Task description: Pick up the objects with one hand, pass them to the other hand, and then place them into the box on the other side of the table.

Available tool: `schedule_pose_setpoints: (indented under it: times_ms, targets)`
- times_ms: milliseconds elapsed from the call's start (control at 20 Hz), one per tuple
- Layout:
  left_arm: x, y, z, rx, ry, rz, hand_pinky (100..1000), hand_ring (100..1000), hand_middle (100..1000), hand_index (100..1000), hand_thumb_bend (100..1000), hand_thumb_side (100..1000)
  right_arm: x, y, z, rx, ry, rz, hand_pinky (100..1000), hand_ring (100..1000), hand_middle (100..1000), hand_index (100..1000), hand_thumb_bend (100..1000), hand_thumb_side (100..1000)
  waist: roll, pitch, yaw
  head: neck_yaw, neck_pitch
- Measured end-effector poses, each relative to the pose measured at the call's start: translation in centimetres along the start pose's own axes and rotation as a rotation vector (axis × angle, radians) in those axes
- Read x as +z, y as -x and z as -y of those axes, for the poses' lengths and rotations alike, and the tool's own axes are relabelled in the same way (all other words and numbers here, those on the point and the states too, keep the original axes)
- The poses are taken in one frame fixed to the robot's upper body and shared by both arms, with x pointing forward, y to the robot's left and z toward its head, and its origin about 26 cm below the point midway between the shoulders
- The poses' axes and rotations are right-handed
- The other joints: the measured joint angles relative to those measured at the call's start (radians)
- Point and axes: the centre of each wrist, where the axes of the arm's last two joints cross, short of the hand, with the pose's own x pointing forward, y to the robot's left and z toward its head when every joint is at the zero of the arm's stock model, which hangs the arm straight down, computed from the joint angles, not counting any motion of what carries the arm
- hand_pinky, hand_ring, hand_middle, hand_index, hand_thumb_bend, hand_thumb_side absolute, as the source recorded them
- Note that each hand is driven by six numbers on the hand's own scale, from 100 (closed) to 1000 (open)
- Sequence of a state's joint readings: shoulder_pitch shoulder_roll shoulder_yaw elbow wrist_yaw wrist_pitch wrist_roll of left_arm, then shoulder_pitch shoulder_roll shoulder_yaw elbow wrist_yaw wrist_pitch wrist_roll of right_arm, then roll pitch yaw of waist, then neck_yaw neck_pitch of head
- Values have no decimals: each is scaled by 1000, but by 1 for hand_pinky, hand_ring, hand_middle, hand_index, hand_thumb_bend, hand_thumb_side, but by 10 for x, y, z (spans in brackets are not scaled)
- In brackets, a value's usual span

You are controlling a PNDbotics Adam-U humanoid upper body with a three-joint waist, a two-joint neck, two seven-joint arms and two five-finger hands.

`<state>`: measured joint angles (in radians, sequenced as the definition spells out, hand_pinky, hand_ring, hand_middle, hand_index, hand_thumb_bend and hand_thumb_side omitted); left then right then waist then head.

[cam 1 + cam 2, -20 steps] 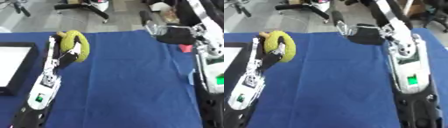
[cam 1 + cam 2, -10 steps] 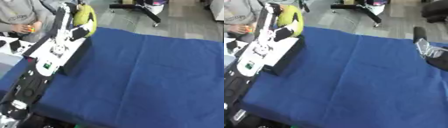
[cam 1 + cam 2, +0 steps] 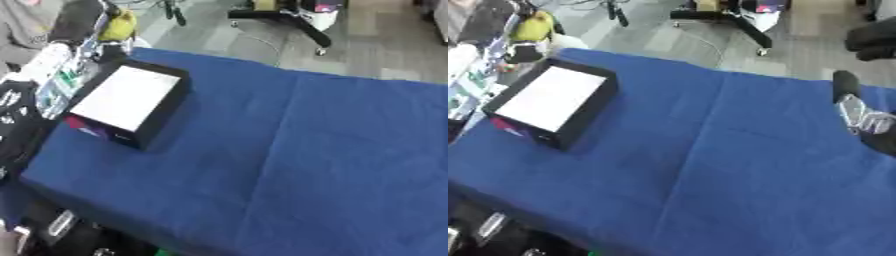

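Note:
A yellow rounded object (image 3: 535, 28) is up at the far left, just beyond the far corner of the box and over the table's edge. My left hand (image 3: 94, 41) is curled around it, and its arm runs down the left side. The box (image 3: 129, 98) is black with a white inside and lies on the left part of the blue table (image 3: 289, 165). A black and silver part of my right hand (image 3: 857, 113) shows at the right edge, high over the cloth; its fingers are not readable.
Office chair bases (image 3: 289, 20) stand on the grey floor beyond the table's far edge. A small red patch (image 3: 80, 126) shows at the box's near left side. Dark equipment (image 3: 17, 115) sits along the left border.
The camera has swung left, so the whole box now shows. My left hand still holds the yellow object, which now sits beyond the box's far corner.

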<state>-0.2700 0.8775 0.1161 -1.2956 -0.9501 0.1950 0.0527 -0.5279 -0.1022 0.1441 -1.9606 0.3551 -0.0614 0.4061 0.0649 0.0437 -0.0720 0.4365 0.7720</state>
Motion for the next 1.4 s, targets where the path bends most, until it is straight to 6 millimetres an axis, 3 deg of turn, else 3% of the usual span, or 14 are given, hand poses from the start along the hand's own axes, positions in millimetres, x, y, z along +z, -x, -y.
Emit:
schedule_pose_setpoints:
  times_ms: [350, 550, 600, 650, 700, 800, 850, 900, 1050, 1200, 1400]
  targets:
    - [-6, 34, 40, -61, 217, -145, 487, 318, 282, 484, 100, 136, 0, 0, 0, -3, -4, 4, 726, 731, 652, 730, 135, 159, 0, 0, -11, -29, 0]
    - [-7, 26, 54, -24, 239, -133, 573, 391, 357, 552, 104, 142, 0, 0, 0, -7, -7, 7, 727, 732, 652, 730, 133, 160, 0, 0, -19, -44, 0]
    - [-8, 22, 56, -18, 244, -125, 640, 464, 440, 633, 291, 192, 0, 0, 0, -7, -8, 7, 727, 732, 652, 730, 132, 161, 0, 0, -21, -45, 0]
    - [-8, 19, 58, -15, 256, -116, 670, 501, 481, 671, 358, 212, 0, 0, 0, -8, -8, 8, 727, 732, 653, 730, 132, 161, 0, 0, -21, -46, 0]
    - [-8, 17, 60, -15, 278, -106, 706, 555, 538, 721, 492, 253, 0, 0, -1, -9, -9, 8, 727, 732, 653, 731, 132, 161, 0, 0, -23, -48, 0]
    - [-10, 13, 60, -19, 329, -86, 749, 626, 616, 789, 609, 298, 0, 0, -1, -9, -10, 9, 727, 732, 653, 731, 131, 161, 0, 0, -25, -52, 0]
    - [-11, 12, 59, -22, 354, -80, 783, 691, 687, 841, 742, 362, 0, 0, -1, -10, -10, 9, 727, 732, 652, 731, 131, 161, 0, 0, -25, -53, 0]
    - [-12, 11, 58, -26, 378, -75, 802, 723, 723, 875, 802, 391, 0, 0, -1, -11, -11, 9, 727, 732, 652, 731, 131, 161, 0, 0, -25, -54, 0]
    - [-15, 6, 50, -36, 420, -54, 834, 773, 776, 907, 905, 430, 0, 0, -1, -12, -12, 9, 726, 732, 652, 730, 131, 161, 0, 0, -25, -56, 0]
    - [-20, -3, 30, -37, 372, -19, 843, 780, 785, 912, 897, 453, 0, 0, -1, -12, -12, 8, 726, 732, 652, 731, 133, 159, 0, 0, -24, -56, 0]
    - [-22, -20, -13, -34, 187, 44, 829, 738, 740, 868, 871, 442, 1, 1, 0, -10, -9, 4, 727, 735, 655, 731, 142, 155, 0, 0, -17, -61, 0]
